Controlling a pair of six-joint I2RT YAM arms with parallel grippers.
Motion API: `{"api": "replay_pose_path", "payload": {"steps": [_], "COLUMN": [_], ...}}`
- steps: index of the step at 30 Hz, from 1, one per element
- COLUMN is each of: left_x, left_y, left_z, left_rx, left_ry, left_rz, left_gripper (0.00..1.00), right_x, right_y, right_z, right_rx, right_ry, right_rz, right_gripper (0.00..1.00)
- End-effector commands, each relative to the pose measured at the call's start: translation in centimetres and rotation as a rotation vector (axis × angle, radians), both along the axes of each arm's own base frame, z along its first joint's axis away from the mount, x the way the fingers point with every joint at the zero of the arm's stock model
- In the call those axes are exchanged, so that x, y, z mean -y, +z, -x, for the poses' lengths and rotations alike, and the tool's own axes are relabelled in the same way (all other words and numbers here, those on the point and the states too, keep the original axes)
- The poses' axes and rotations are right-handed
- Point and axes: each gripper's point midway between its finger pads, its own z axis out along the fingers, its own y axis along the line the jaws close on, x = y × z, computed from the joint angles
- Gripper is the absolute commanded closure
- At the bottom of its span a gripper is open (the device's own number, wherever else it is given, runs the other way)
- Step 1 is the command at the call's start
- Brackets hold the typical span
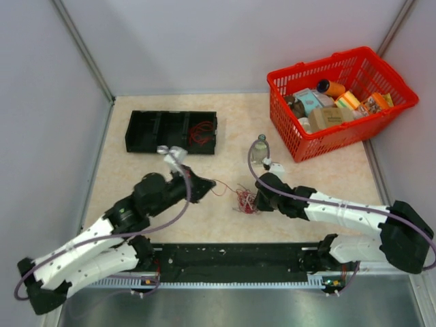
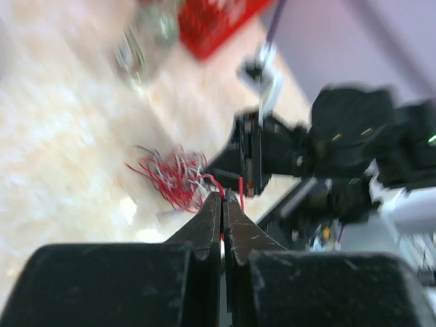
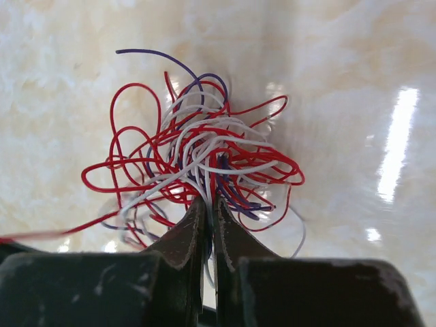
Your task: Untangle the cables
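Red, white and dark blue cables (image 3: 197, 153) lie as one loose bunch on the tabletop (image 1: 306, 170) — thin, light, springy, we judge, and slippery. Our left hand (image 2: 223, 197) is clenched on one red strand, the right hand (image 3: 210, 204) on the bunch's near edge; free ends seem best to hold.

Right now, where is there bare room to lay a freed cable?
Bare tabletop lies between the black compartment tray and the red plastic basket, and between that basket and the right arm. The middle is crowded: the red, white and blue cable tangle, the left arm, the small clear bottle.
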Motion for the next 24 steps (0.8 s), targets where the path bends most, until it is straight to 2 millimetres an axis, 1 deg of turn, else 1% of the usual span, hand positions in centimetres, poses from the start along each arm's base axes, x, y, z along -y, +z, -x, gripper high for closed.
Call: {"api": "replay_pose_path", "payload": {"steps": [1, 3, 4, 5, 6, 7, 9, 10, 12, 14, 16, 18, 19, 22, 23, 24], "left_x": [-7.7, -9.9, -11.2, -12.2, -13.3, -14.2, -15.8, -16.6, -18.6, -20.1, -21.9, -23.1, -23.2, -22.9, -22.9, -23.6], "left_y": [7.4, 10.3, 12.3, 13.4, 15.0, 16.2, 19.7, 21.1, 24.8, 28.0, 30.9, 33.1, 34.0, 35.9, 36.1, 36.5], "left_z": [-2.2, -2.0, -1.7, -1.7, -1.6, -1.5, -1.0, -0.7, 0.0, 0.9, 1.7, 2.4, 2.6, 2.7, 2.5, 2.2], "left_rx": [0.262, 0.356, 0.403, 0.428, 0.458, 0.48, 0.533, 0.558, 0.602, 0.653, 0.694, 0.736, 0.749, 0.768, 0.767, 0.76], "left_ry": [0.31, 0.367, 0.393, 0.424, 0.453, 0.476, 0.508, 0.522, 0.568, 0.593, 0.63, 0.657, 0.658, 0.635, 0.645, 0.681], "left_rz": [0.007, 0.03, 0.04, 0.035, 0.032, 0.014, 0.014, 0.009, 0.035, 0.066, 0.106, 0.144, 0.15, 0.141, 0.117, 0.095], "left_gripper": [1.0, 1.0, 1.0, 1.0, 1.0, 1.0, 1.0, 1.0, 1.0, 1.0, 1.0, 1.0, 1.0, 1.0, 1.0, 1.0], "right_x": [4.7, 5.4, 5.6, 5.7, 5.8, 5.9, 6.3, 6.5, 7.2, 8.0, 8.7, 9.3, 9.6, 10.6, 11.0, 11.5], "right_y": [-0.3, -0.5, -0.5, -0.6, -0.7, -0.8, -1.2, -1.4, -1.9, -2.3, -2.6, -2.7, -2.8, -2.9, -2.8, -2.9], "right_z": [-1.1, -1.2, -1.2, -1.1, -1.1, -1.0, -1.0, -0.9, -0.8, -0.7, -0.5, -0.5, -0.4, -0.4, -0.4, -0.4], "right_rx": [0.03, 0.029, 0.031, 0.031, 0.027, 0.026, 0.021, 0.016, 0.008, 0.003, 0.0, 0.003, 0.003, 0.014, 0.021, 0.018], "right_ry": [-0.151, -0.158, -0.154, -0.154, -0.153, -0.151, -0.158, -0.162, -0.177, -0.199, -0.223, -0.246, -0.255, -0.275, -0.293, -0.308], "right_rz": [0.054, 0.062, 0.065, 0.07, 0.075, 0.08, 0.097, 0.105, 0.128, 0.149, 0.165, 0.18, 0.188, 0.217, 0.226, 0.241], "right_gripper": [1.0, 1.0, 1.0, 1.0, 1.0, 1.0, 1.0, 1.0, 1.0, 0.99, 0.99, 0.99, 0.99, 0.99, 0.99, 0.99]}}
